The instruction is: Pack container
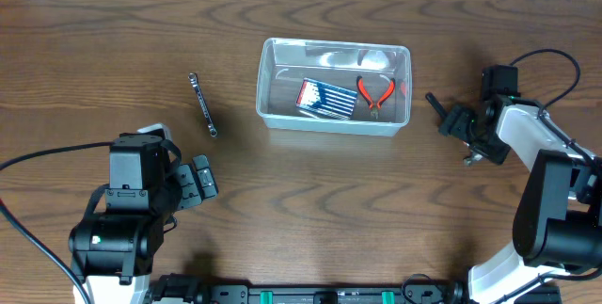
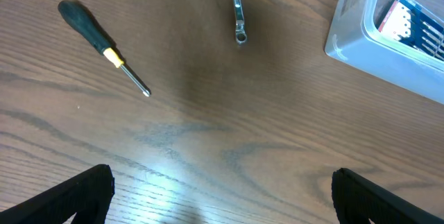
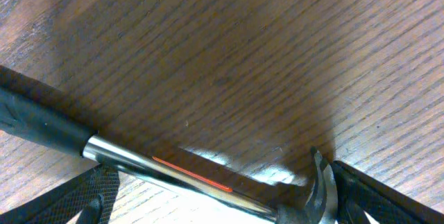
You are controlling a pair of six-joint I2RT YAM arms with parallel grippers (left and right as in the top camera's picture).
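One pack (image 1: 327,98) in container (image 1: 267,88) (print illegible)

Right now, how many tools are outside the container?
3: wrench left of the container, screwdriver near it, hammer between the right fingers. Others may be hidden.

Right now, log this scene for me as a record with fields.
container: clear tub holding red-handled pliers and a striped card pack
loose on table: wrench, screwdriver, hammer
left end effector: open, empty
right end effector: open, straddling the hammer
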